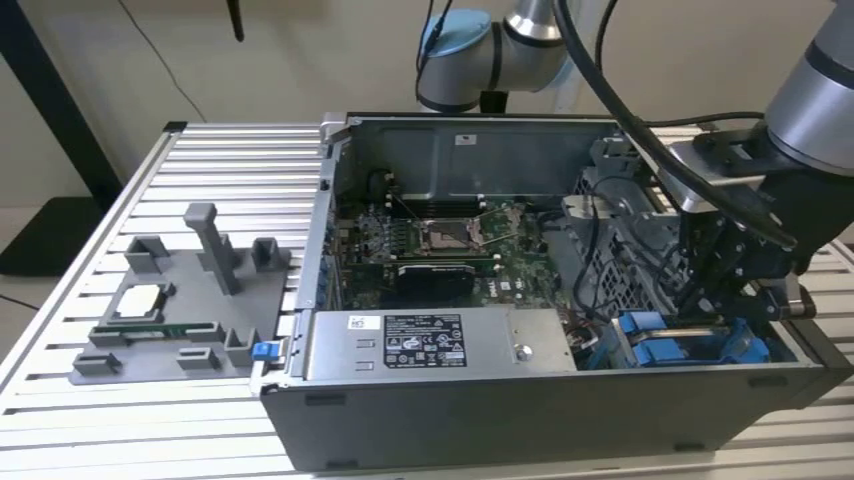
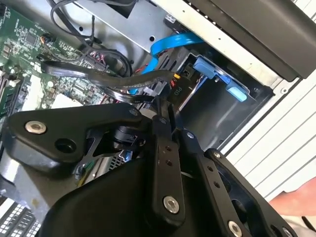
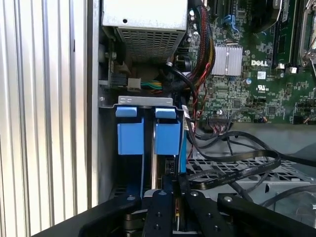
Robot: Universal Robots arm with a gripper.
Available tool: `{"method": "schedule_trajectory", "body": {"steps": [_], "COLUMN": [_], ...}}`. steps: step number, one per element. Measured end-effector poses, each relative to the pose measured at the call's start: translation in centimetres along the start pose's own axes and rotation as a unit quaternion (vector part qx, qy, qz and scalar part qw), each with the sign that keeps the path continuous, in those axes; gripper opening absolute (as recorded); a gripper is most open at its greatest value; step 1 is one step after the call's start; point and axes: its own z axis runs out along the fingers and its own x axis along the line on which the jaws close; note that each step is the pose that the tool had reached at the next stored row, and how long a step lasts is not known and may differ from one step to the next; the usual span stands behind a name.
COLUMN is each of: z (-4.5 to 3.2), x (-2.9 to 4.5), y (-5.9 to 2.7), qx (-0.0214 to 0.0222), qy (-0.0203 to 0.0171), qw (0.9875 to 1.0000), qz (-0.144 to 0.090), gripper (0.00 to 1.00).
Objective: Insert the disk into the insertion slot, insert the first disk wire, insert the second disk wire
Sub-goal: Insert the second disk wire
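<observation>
Arm links: smooth silver-grey tubes.
Joint cap: light blue, rounded.
Cables: thick black, running along the arm.
Wrist bracket: grey metal plate, black fittings.
Gripper: matte black linkage bars with silver screw heads and round pivot holes.

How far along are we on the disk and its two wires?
Looks done: the disk sits in the insertion slot, its blue carrier level with the neighbouring carrier. In hand: the gripper is down at that bay, beside a black connector. Left: I cannot confirm either wire seated.
</observation>
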Motion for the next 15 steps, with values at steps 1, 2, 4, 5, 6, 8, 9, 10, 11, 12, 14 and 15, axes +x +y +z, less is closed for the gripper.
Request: {"method": "schedule_trajectory", "body": {"steps": [1, 2, 4, 5, 6, 8, 9, 10, 11, 12, 14, 15], "z": [-0.13, -0.46, -1.4, -1.86, -2.26, -2.63, -2.74, -2.9, -3.06, -3.27, -3.68, -3.83], "x": [-0.01, -0.03, -0.09, -0.12, -0.15, -0.17, -0.18, -0.19, -0.2, -0.22, -0.24, -0.25], "y": [0.0, -0.01, -0.05, -0.06, -0.07, -0.08, -0.09, -0.09, -0.09, -0.09, -0.1, -0.1], "qx": [0.0001, 0.0001, 0.0, 0.0, 0.0, 0.0, 0.0, 0.0, 0.0, -0.0001, -0.0005, -0.0006], "qy": [-0.0014, -0.0018, -0.0016, -0.0016, -0.0016, -0.0015, -0.0015, -0.0015, -0.0016, -0.0016, -0.0015, -0.0016], "qw": [1.0, 1.0, 1.0, 1.0, 1.0, 1.0, 1.0, 1.0, 1.0, 1.0, 1.0, 1.0], "qz": [0.0, 0.0, 0.0, 0.0, 0.0, 0.0, 0.0, 0.0, 0.0, 0.0, 0.0, 0.0], "gripper": [1.0, 1.0, 1.0, 1.0, 1.0, 1.0, 1.0, 1.0, 1.0, 1.0, 1.0, 1.0]}}
